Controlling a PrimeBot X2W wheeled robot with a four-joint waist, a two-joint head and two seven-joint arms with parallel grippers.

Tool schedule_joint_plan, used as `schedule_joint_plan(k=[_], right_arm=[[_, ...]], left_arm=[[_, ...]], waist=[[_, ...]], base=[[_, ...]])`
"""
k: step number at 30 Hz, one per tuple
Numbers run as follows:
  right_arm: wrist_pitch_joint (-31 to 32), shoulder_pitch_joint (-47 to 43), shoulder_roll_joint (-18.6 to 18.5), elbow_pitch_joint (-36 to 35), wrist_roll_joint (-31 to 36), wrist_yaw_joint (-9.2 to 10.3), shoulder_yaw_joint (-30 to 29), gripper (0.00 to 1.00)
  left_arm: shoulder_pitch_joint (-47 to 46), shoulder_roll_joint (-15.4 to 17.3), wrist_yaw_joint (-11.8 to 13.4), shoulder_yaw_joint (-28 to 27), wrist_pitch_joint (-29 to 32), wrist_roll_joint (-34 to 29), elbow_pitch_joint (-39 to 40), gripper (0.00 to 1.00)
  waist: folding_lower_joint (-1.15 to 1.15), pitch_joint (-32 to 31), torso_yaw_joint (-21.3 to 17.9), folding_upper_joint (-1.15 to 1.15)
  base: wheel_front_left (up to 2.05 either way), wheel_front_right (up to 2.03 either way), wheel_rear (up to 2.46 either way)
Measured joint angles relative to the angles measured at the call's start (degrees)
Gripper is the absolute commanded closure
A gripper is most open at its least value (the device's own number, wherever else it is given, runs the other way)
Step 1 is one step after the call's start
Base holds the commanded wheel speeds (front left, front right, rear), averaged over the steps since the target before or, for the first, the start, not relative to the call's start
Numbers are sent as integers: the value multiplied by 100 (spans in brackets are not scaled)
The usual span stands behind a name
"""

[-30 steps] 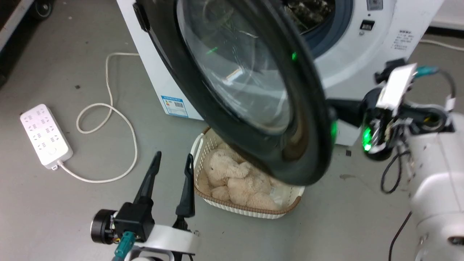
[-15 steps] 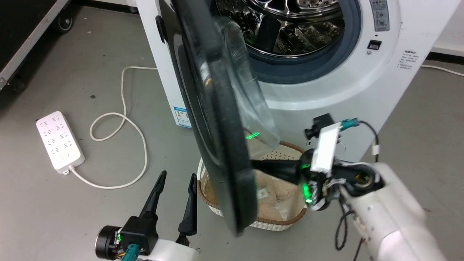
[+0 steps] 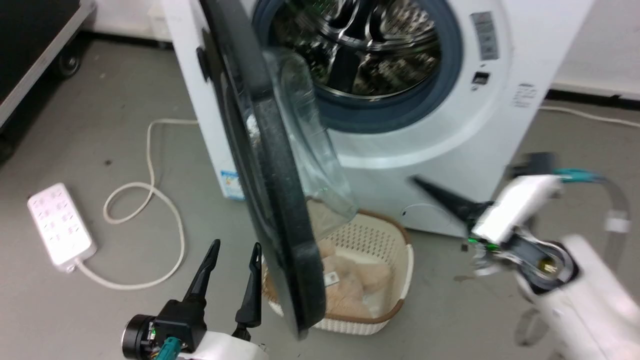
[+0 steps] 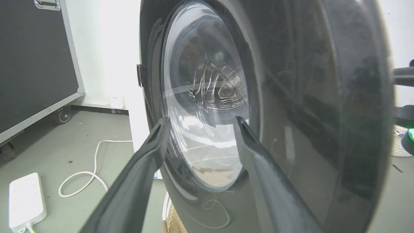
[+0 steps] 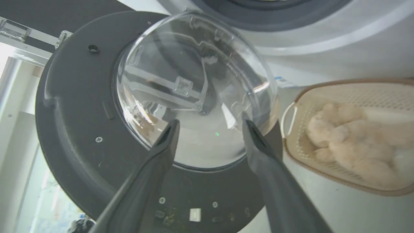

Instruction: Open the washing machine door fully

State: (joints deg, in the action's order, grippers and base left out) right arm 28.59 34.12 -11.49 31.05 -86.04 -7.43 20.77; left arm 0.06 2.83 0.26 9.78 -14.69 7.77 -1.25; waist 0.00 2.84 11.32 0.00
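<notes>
The washing machine door (image 3: 280, 200) stands swung out from the washer (image 3: 400, 160), edge-on between the two grippers. The left gripper (image 4: 201, 120) has its fingers spread and empty, with the door's outer face just ahead of the fingertips. The right gripper (image 5: 211, 121) also has its fingers apart and holds nothing, with the door's glass bowl ahead of the tips and clear of them.

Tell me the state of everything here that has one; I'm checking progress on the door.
Round black-rimmed glass washing machine door: swung wide open.
Shiny steel drum: uncovered.
Cream perforated plastic basket: upright on the floor, holding a beige plush toy.
White power strip: flat on the floor.
Left gripper: fingers open, empty.
Right gripper: fingers open, empty, clear of the door.
</notes>
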Motion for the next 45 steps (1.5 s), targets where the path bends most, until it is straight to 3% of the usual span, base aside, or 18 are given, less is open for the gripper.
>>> schedule_joint_plan(k=[7,11,14,16,21,26,37,38,39,45], right_arm=[[-2748,-992,-1024,-1391,2636,-1,-97,0],[-3800,-1751,-1227,-1724,4281,-1,-578,0],[-4103,-2382,-1007,-1983,5375,-1,-1217,0],[-4194,-2777,-555,-2252,5933,-1,-1702,0],[-4284,-3566,326,-2997,7449,-2,-2093,0],[-4298,-4072,755,-3310,8119,-2,-2403,0],[-4331,-4276,829,-3374,7909,-2,-2469,0],[-4332,-4276,829,-3378,7894,-2,-2466,0],[-4332,-4276,831,-3381,7889,-2,-2461,0],[-4332,-4276,833,-3392,7840,-2,-2455,0]], left_arm=[[37,-1,-140,-182,0,49,-33,0],[124,0,-158,-334,0,51,-53,0],[159,2,-244,-417,0,80,-98,0],[214,7,-267,-499,0,107,-135,0],[305,48,-264,-802,0,148,-136,0],[342,85,-332,-868,0,142,-216,0],[383,82,-348,-881,0,133,-321,0],[383,83,-360,-872,0,122,-327,58],[383,88,-405,-864,0,121,-330,100],[381,104,-445,-976,0,168,-85,100]], waist=[[-1,-280,-369,0],[-1,-390,-590,0],[-1,-441,-725,0],[-1,-458,-807,0],[-1,-448,-1013,0],[-1,-420,-1075,0],[0,-391,-1032,0],[0,-385,-1028,0],[0,-379,-1025,0],[0,-346,-1000,0]], base=[[0,0,0],[0,0,0],[0,0,0],[0,0,0],[0,0,0],[0,0,0],[0,0,0],[0,0,0],[0,0,0],[0,0,0]])
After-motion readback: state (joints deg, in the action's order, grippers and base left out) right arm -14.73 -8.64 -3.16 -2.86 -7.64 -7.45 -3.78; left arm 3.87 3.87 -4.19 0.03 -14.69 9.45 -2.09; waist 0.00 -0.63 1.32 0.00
